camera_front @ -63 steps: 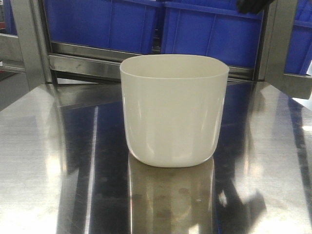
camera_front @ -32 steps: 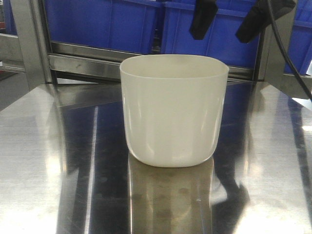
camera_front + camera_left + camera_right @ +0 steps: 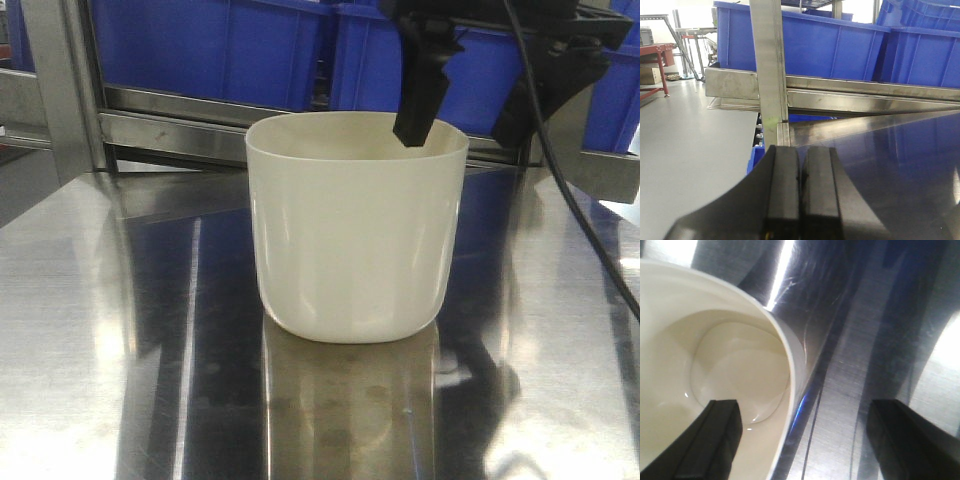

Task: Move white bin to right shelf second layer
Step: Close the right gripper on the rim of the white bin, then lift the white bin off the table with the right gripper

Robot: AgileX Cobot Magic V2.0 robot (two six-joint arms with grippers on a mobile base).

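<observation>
**Straddling the rim: right gripper (image 3: 458, 135) spread over the white bin (image 3: 355, 230)**

The white bin stands upright about mid-table on the stainless-steel tabletop (image 3: 100, 300), with nothing inside it. On the far side, blue crates (image 3: 200, 50) sit in a steel rack (image 3: 60, 90).

The right gripper hangs over the bin's far right rim with its jaws spread wide, gripping nothing. In the front view, 1 finger (image 3: 420, 100) dips toward the mouth while the other (image 3: 520, 110) sits outside, further right. The right wrist view shows the same split. There 1 finger (image 3: 715, 440) is down inside the bin (image 3: 730, 365) and the other (image 3: 910, 440) is over bare tabletop (image 3: 850, 340), with the bin's wall between them. Whether either pad touches the wall cannot be told. A black cable (image 3: 570, 200) trails down to the right.

The left gripper (image 3: 800, 195) (seen only in its own wrist view) has its 2 fingers pressed flat together with nothing between them. It points at a far corner of the table, just beside an upright rack post (image 3: 770, 65), with more blue crates (image 3: 840, 50) beyond.
</observation>
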